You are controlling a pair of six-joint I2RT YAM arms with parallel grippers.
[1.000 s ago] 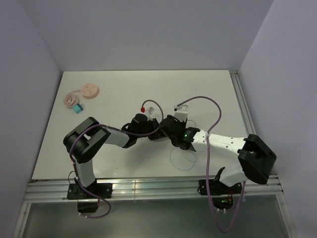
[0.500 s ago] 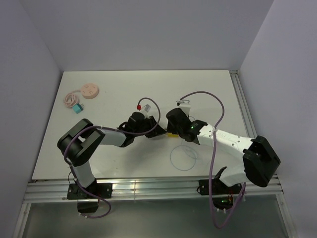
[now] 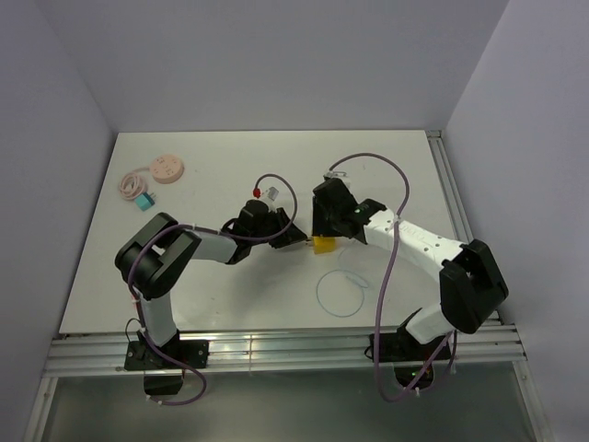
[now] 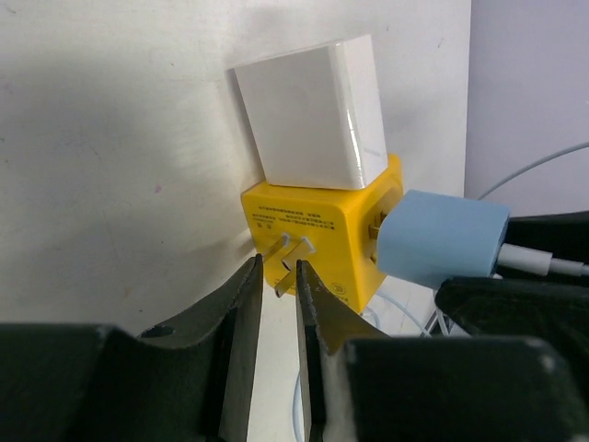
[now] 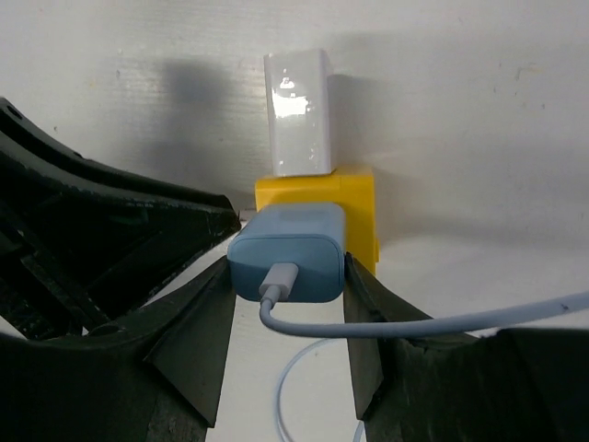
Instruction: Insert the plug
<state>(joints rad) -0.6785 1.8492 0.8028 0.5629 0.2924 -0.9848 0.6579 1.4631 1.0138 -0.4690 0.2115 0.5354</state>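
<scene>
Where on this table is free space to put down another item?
Bare: the far strip of the white table, right of the round pink disc. Crowded: the centre, where left gripper and right gripper meet at the yellow cube adapter.

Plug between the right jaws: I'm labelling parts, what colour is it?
The plug is light blue, clearest in the right wrist view.

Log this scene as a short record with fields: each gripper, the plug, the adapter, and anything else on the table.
left gripper: closed on a prong of the yellow adapter
right gripper: closed on the blue plug
blue plug position: against the adapter's side face; cannot tell if fully seated
white charger: joined to another face of the adapter
cable: runs out of the blue plug
far left of table: pink disc, teal block
</scene>
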